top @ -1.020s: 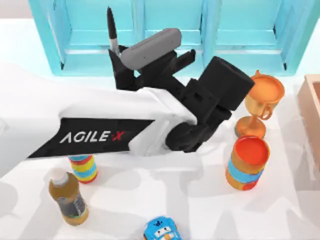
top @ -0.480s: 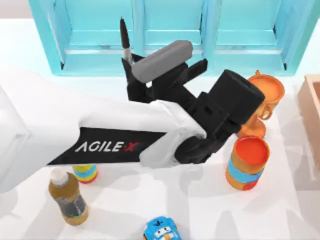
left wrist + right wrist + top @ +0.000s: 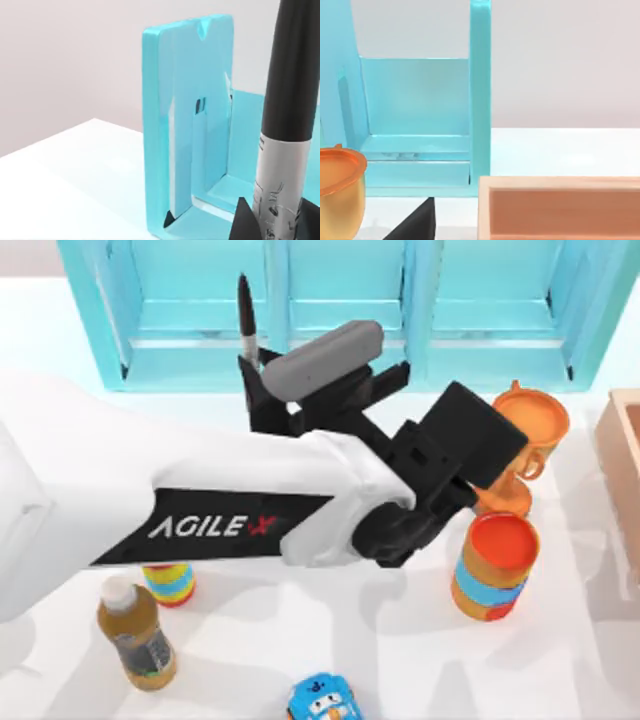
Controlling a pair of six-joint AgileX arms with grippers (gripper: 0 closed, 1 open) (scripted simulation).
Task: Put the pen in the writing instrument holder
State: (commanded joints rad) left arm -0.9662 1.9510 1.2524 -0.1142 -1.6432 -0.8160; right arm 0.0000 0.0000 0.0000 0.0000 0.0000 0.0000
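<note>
**Black marker pen held near the table's far edge**

Black slim marker pen [image 3: 246, 312], one, stands clamped upright in the left gripper [image 3: 262, 380] before the turquoise shelf unit [image 3: 340, 300]. White table [image 3: 400, 640] carries two striped cylinders, one bottle, one trophy. The right wrist view adds a wooden box [image 3: 560, 210].

The top view looks down at a slant on the table [image 3: 300, 620], its far edge lined by the blue shelf [image 3: 340, 310]. The left wrist view looks level along the table, very near the pen [image 3: 287, 100], toward that shelf [image 3: 187, 125]. The right wrist view faces the shelf [image 3: 420, 110] too, past the trophy [image 3: 337, 195] and wooden box [image 3: 560, 205].
</note>
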